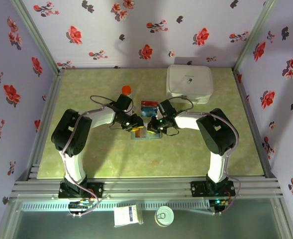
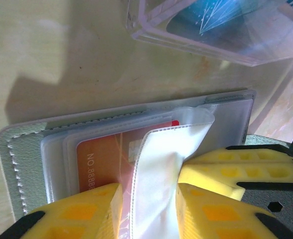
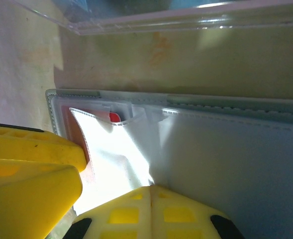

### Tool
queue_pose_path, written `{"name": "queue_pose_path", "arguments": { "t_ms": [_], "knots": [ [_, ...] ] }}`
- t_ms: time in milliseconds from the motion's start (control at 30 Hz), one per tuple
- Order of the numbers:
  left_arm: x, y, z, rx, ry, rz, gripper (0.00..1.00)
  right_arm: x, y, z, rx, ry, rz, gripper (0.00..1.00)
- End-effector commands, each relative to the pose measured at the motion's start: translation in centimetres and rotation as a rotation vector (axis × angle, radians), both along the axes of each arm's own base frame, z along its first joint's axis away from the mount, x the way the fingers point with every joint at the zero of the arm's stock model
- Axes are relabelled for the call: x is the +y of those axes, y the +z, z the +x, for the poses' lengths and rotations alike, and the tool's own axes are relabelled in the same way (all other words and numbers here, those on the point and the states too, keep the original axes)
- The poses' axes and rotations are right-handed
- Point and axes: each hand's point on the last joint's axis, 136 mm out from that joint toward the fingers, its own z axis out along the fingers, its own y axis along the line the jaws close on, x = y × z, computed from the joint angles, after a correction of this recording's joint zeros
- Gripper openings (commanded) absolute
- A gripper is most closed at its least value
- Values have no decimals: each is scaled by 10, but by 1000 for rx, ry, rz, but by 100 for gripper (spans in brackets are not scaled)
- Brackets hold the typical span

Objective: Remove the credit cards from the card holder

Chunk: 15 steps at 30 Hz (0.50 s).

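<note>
Left gripper (image 2: 148, 194) spread, straddling puckered sleeve (image 2: 161, 149) on open holder (image 2: 22, 149). Right gripper (image 3: 151, 191) pressed together at sleeve edge; pinch unclear. Orange card (image 2: 101, 159) pocketed inside holder, just ahead of left gripper, long axis seemingly toward it; left nearer.

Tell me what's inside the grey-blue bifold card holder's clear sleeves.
An orange-red plastic card sits in a clear plastic sleeve. A lifted whitish sleeve flap covers part of it; any cards behind cannot be seen.
</note>
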Motion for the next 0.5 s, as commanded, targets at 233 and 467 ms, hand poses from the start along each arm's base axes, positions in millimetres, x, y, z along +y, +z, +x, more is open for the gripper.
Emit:
{"name": "queue_pose_path", "arguments": {
  "t_ms": [233, 467],
  "knots": [
    [-10, -9, -7, 40, -8, -15, 28, -27, -33, -14, 70, -28, -140, 2],
    [-15, -8, -9, 47, -3, -48, 23, -22, -25, -11, 53, -32, -105, 8]
  ]
}}
